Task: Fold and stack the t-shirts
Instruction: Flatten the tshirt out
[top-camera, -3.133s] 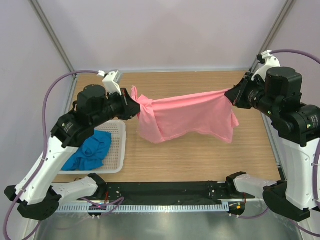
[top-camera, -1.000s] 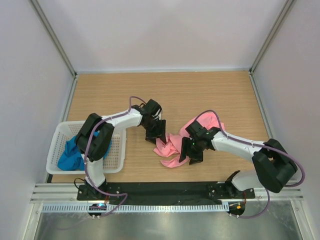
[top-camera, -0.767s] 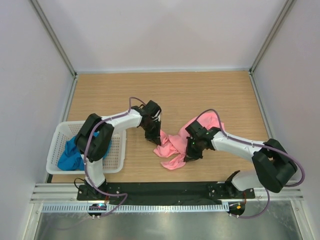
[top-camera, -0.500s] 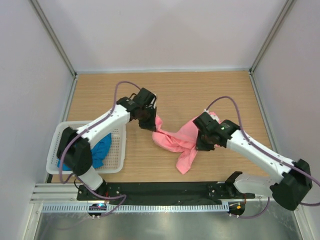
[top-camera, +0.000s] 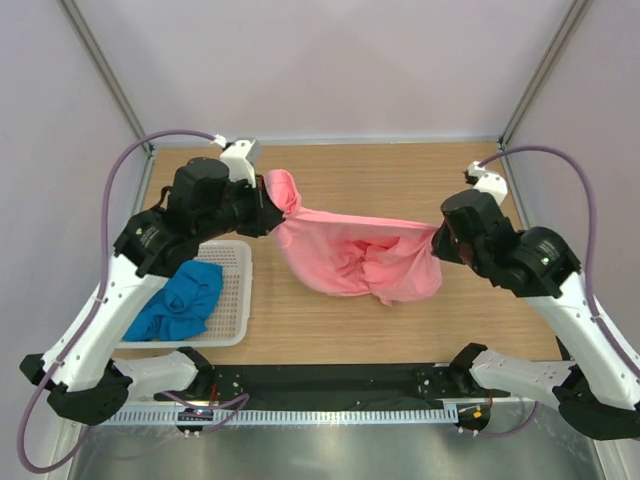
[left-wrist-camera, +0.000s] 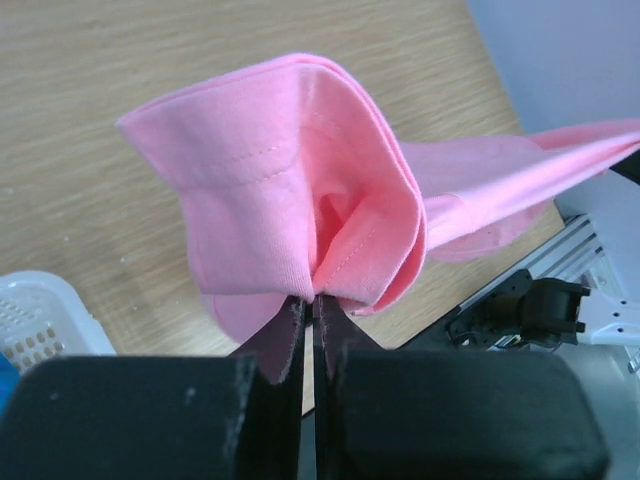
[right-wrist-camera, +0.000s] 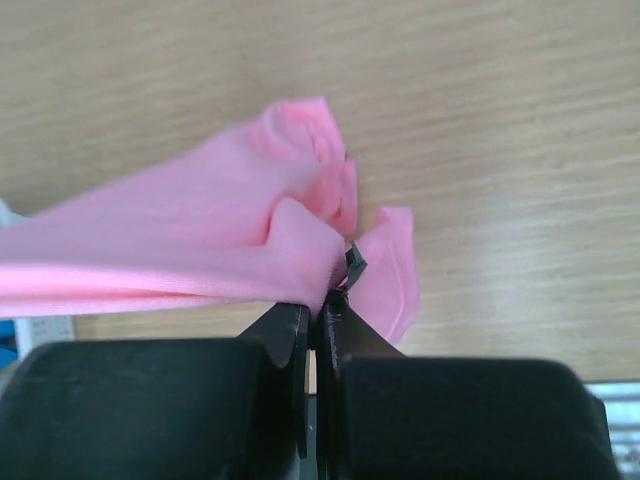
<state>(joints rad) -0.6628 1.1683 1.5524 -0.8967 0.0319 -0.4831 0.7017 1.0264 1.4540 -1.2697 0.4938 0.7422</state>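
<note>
Salmon pink t-shirt (top-camera: 355, 255) slung between both arms over the wooden counter (top-camera: 400, 175), middle sagging, left end effector (left-wrist-camera: 311, 312) clamped on one bunched edge, right end effector (right-wrist-camera: 320, 312) clamped on the opposite edge, bright blue t-shirt (top-camera: 185, 300) crumpled in the white basket (top-camera: 236, 290) at left

The left arm (top-camera: 95, 320) and right arm (top-camera: 592, 335) share one build: glossy white plastic link shells between fat black cylindrical joint housings (top-camera: 200, 192), set on black base blocks (top-camera: 75, 400). A purple cable (top-camera: 125, 168) runs along each arm to a small white wrist bracket (top-camera: 240, 155). The left gripper (left-wrist-camera: 308, 310) and right gripper (right-wrist-camera: 318, 318) have matte black, blocky bodies with thin, flat, dark fingers (left-wrist-camera: 285, 335).
</note>
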